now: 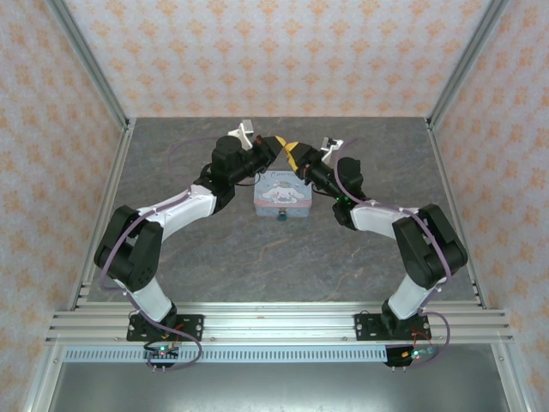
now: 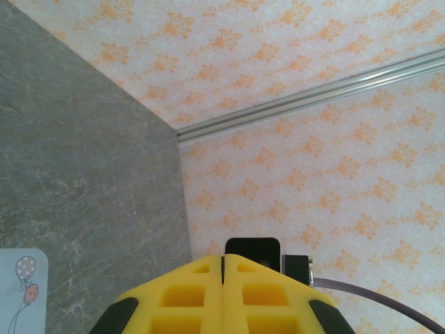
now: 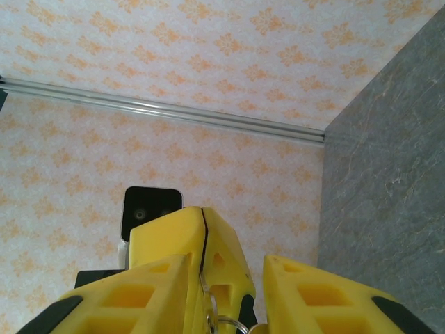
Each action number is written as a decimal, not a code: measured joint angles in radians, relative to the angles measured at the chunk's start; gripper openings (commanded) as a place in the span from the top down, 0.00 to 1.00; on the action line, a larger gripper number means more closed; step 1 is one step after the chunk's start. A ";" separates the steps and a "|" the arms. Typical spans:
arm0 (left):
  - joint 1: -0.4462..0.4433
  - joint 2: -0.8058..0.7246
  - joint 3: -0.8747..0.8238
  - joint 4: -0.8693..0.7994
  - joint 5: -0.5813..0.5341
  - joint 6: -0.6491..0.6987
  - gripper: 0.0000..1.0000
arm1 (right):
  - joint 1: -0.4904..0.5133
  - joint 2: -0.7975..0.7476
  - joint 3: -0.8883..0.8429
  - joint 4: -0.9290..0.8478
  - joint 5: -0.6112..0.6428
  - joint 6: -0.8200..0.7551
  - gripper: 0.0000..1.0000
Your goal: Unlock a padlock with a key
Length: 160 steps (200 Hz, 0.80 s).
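1. Nearest you in the top view, the left arm base [image 1: 163,326] and the right arm base [image 1: 399,326] sit on the rail at the near edge of the table [image 1: 197,257].
2. Further in, look for the padlock [image 1: 281,217]. It is small and dark blue, and it lies mid-table just beside the near side of the tin [image 1: 281,196].
3. The tin is pastel with a cartoon print. It rests flat on the table between your two forearms.
4. Over the tin's far edge, the two pincers meet tip to tip. Your left pincer [image 1: 280,146] is closed. In its wrist view the yellow fingers [image 2: 181,299] press together along one seam, with nothing visible between them.
5. Your right pincer [image 1: 299,161] has its fingers [image 3: 327,296] standing apart. In its wrist view the left pincer's closed tips and a small metal ring [image 3: 224,321] sit between them. You cannot tell whether they clamp the ring or anything else.
6. Farthest back stands the orange-patterned wall [image 1: 274,51].
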 measured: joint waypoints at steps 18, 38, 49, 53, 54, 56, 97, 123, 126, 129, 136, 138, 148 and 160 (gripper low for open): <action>0.000 0.000 0.000 0.000 0.000 0.000 1.00 | 0.003 0.003 0.000 0.002 0.000 0.000 0.71; 0.000 0.000 0.000 0.000 0.000 0.000 1.00 | 0.005 0.004 0.000 0.005 0.000 0.002 0.75; 0.000 0.000 0.000 0.000 0.000 0.000 1.00 | 0.005 0.004 0.000 0.007 0.000 0.003 0.78; 0.000 0.000 0.000 0.000 0.000 0.000 1.00 | 0.005 0.004 0.000 0.007 0.000 0.004 0.79; 0.000 0.000 0.000 0.000 0.000 0.000 1.00 | 0.005 0.004 0.000 0.007 0.000 0.004 0.79; 0.000 0.000 0.000 0.000 0.000 0.000 1.00 | 0.005 0.004 0.000 0.007 0.000 0.003 0.80; 0.000 0.000 0.000 0.000 0.000 0.000 1.00 | 0.005 0.004 0.000 0.019 0.001 0.004 0.86; 0.000 0.000 0.000 0.000 0.000 0.000 1.00 | 0.005 0.004 0.000 0.023 0.000 0.006 0.79; 0.000 0.000 0.000 0.000 0.000 0.000 1.00 | 0.005 0.004 0.000 0.023 0.000 0.007 0.77; 0.000 0.000 0.000 0.000 0.000 0.000 1.00 | 0.005 0.004 0.000 0.024 0.000 0.007 0.76; 0.000 0.000 0.000 0.000 0.000 0.000 1.00 | 0.005 0.004 -0.002 0.026 0.000 0.008 0.75; 0.000 0.000 0.000 0.000 0.000 0.000 1.00 | 0.005 0.004 -0.003 0.027 0.001 0.013 0.75; 0.000 0.000 0.000 0.000 0.000 0.000 1.00 | 0.005 0.004 -0.006 0.029 0.000 0.011 0.75; 0.000 0.000 0.000 0.000 0.000 0.000 1.00 | 0.005 0.004 -0.010 0.031 0.000 0.012 0.76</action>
